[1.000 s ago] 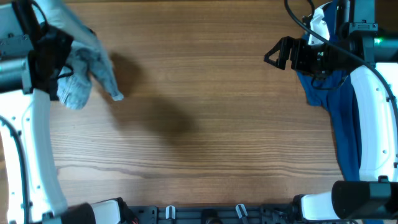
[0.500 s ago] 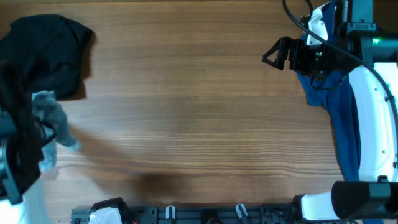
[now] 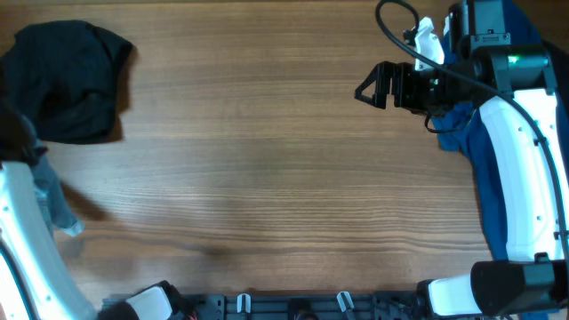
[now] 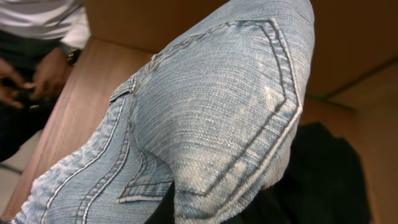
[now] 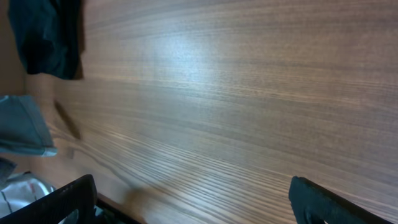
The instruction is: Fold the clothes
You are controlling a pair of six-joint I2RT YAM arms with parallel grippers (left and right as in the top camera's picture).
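Gripping shorts (image 3: 52, 200), dangling just below clenched left end effector (image 3: 28, 151), and best carried toward released right end effector (image 3: 369, 82), well apart, then spread flat on tabletop (image 3: 267, 178) before folding.

Pale denim shorts (image 4: 211, 112) left, black garment (image 3: 67, 80), blue garment (image 3: 493, 178)

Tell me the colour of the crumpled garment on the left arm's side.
Black garment; clearest in the overhead view.
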